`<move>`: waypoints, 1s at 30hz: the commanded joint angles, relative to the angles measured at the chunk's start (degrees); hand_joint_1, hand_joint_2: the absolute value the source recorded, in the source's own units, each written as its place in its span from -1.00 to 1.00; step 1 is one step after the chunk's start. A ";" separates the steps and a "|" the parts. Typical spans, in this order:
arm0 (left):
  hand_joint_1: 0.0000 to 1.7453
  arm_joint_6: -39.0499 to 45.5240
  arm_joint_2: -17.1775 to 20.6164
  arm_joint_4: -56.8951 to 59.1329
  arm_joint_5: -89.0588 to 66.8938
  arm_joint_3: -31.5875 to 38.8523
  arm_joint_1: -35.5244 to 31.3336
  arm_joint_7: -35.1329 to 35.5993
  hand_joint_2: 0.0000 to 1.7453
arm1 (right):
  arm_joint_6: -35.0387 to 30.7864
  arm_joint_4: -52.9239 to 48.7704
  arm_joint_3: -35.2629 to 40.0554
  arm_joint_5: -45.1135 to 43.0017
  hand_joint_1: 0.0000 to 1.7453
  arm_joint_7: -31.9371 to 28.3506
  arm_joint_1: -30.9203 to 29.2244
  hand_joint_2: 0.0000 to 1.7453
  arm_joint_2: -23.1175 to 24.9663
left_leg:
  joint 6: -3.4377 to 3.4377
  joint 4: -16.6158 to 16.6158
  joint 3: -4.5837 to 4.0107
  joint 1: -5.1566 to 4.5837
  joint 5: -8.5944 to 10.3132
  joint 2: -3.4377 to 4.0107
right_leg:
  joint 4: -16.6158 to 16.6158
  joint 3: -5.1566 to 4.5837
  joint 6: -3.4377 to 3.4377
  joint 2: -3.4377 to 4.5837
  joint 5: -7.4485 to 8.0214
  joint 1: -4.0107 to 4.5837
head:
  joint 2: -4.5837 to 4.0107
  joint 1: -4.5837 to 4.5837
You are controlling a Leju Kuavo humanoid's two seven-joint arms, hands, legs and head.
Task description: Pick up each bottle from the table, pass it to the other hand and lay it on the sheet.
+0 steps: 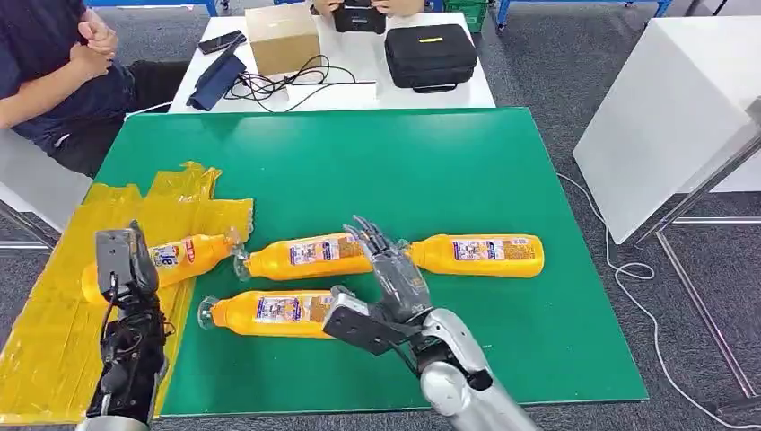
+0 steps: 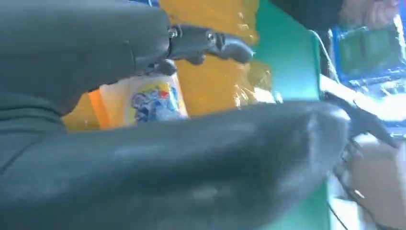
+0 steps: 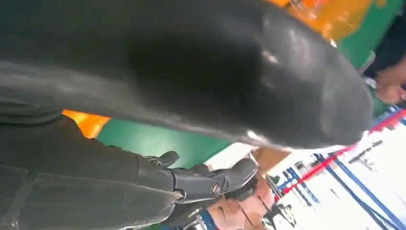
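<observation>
Green matting covers the table [image 1: 502, 350], and four orange bottles lie on their sides near its front. One bottle [image 1: 184, 259] rests on the crinkled yellow sheet [image 1: 54, 332] that hangs over the table's left edge, its cap end reaching the sheet's border. The left hand [image 1: 126, 265] sits over the base end of this bottle; in the left wrist view the label shows between the thumb and the dark fingers [image 2: 225, 45], but the hand just hovers above the bottle and does not grip it.

A second bottle [image 1: 305, 256] lies on the mat just right of the sheet, and a third [image 1: 480, 254] lies further right, roughly in line with it. A fourth bottle [image 1: 265, 312] lies nearer the robot, in front of the second. The right hand [image 1: 390, 274] is above the mat between the second and third bottles, fingers straight and spread, holding nothing; its wrist overlaps the base end of the fourth bottle.

Behind the green table stands a white table [image 1: 368, 94] with a cardboard box [image 1: 283, 38], a black case [image 1: 431, 56] and cables. A person in dark clothing [image 1: 54, 81] sits at the far left.
</observation>
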 commanded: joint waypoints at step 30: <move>-1.00 1.18 0.49 -20.52 15.44 -18.31 5.65 -2.03 -1.00 | -4.02 38.87 14.10 -0.96 -1.00 6.75 -14.06 1.00 13.55 | -0.18 -0.02 0.18 0.09 -0.08 -0.04 | -0.04 0.18 0.08 -0.22 -0.10 0.11 | -0.02 0.02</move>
